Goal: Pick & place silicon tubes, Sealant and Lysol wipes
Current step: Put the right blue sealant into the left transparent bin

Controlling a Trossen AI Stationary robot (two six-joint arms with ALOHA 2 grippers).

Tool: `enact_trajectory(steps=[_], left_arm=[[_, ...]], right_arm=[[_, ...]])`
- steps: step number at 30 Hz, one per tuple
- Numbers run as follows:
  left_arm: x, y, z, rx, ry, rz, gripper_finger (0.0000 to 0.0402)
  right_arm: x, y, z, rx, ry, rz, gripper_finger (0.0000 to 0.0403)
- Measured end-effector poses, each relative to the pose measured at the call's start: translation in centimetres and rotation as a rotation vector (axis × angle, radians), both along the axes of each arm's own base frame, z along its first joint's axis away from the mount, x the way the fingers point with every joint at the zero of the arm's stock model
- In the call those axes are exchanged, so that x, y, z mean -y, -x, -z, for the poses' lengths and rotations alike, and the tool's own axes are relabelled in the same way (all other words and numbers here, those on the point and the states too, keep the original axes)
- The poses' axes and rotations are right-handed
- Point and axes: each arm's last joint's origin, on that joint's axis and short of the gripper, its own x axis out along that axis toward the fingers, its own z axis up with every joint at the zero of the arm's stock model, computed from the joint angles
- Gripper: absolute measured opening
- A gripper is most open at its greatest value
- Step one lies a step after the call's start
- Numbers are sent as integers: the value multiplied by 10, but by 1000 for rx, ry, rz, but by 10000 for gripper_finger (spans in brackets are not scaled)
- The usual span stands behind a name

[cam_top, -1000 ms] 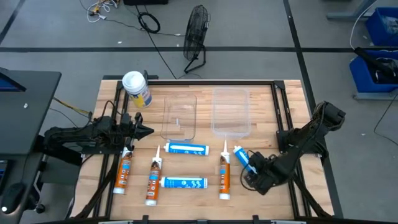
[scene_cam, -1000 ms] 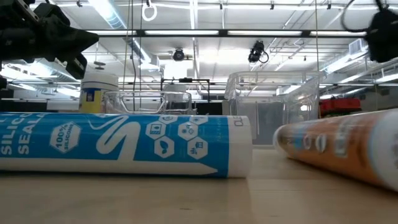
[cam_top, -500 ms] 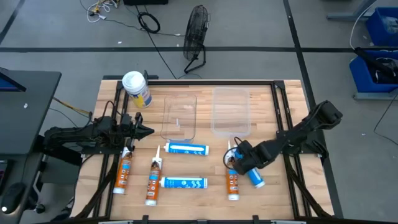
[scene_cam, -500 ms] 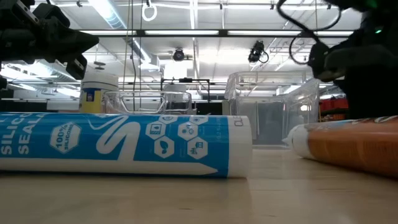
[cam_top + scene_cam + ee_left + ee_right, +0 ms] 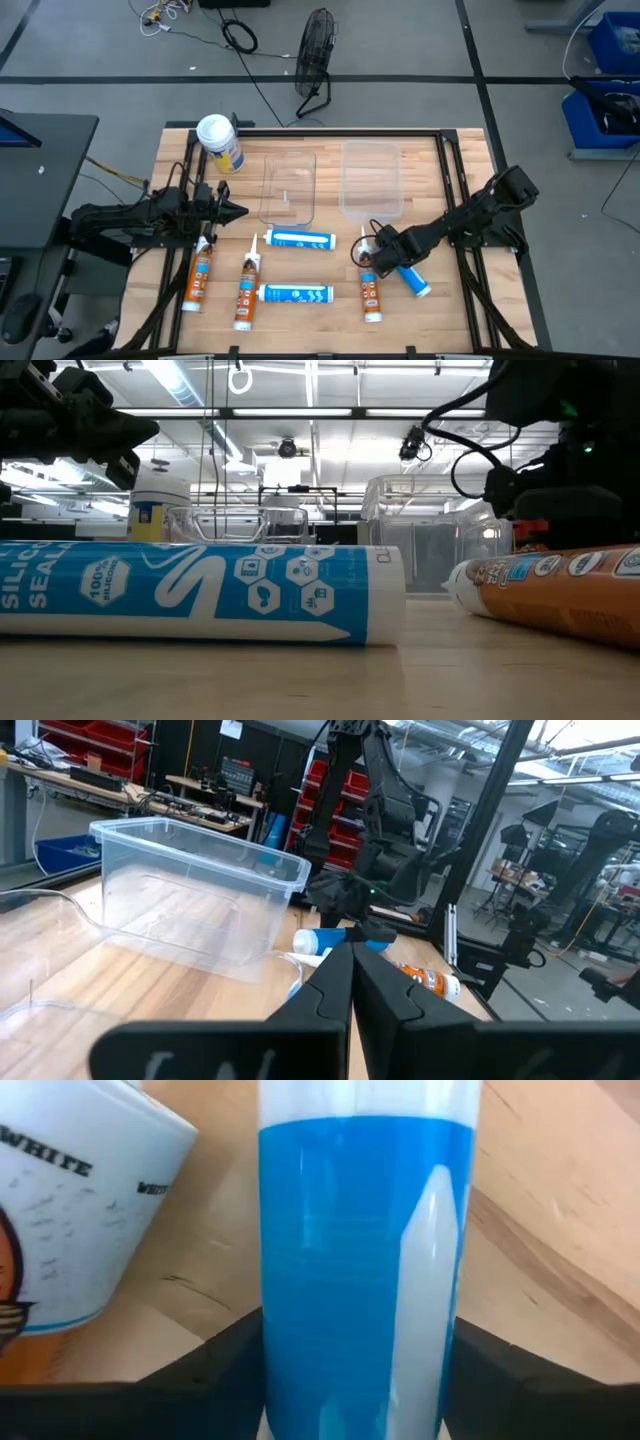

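My right gripper (image 5: pixel 388 254) is shut on a blue-and-white sealant tube (image 5: pixel 408 277) at the table's near right, right beside an orange tube (image 5: pixel 370 287) lying on the wood. My left gripper (image 5: pixel 235 210) is shut and empty, held above the table at the left. The Lysol wipes canister (image 5: pixel 220 143) stands upright on its base at the far left. Two more blue tubes (image 5: pixel 300 239) (image 5: pixel 296 294) and two more orange tubes (image 5: pixel 200 276) (image 5: pixel 247 286) lie flat in the middle. My right gripper pinches the blue tube's body (image 5: pixel 300 1330) between its two fingers (image 5: pixel 205 1375), one on each side, toward the end nearest the orange tube. The fingers come from above and lie across the tube. The rest of the tube (image 5: pixel 420 289) runs toward the near right, low over the wood.
Two clear plastic bins (image 5: pixel 288 186) (image 5: pixel 372 178) stand at the far middle of the table. A black frame rail (image 5: pixel 452 170) runs along the table's right side. A fan (image 5: pixel 316 50) and cables lie on the floor beyond the far edge.
My right gripper has gone toward the table's left and a little toward the far edge, along the blue tube. The tube still lies from far-left to near-right. The orange tube beside it has shifted slightly.
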Motion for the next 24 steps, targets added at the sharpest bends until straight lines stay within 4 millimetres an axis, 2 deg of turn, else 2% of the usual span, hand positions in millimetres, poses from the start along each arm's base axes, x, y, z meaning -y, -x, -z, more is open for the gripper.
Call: enact_trajectory(steps=[3, 11, 24], left_arm=[[0, 0, 0, 0, -3, 0, 12], [0, 0, 0, 0, -3, 0, 12], [0, 0, 0, 2, -3, 0, 12]], right_arm=[[-3, 1, 0, 10, 18, -18, 207], [-12, 6, -3, 61, 78, -42, 207], [-29, 13, -27, 245, 100, -58, 207]])
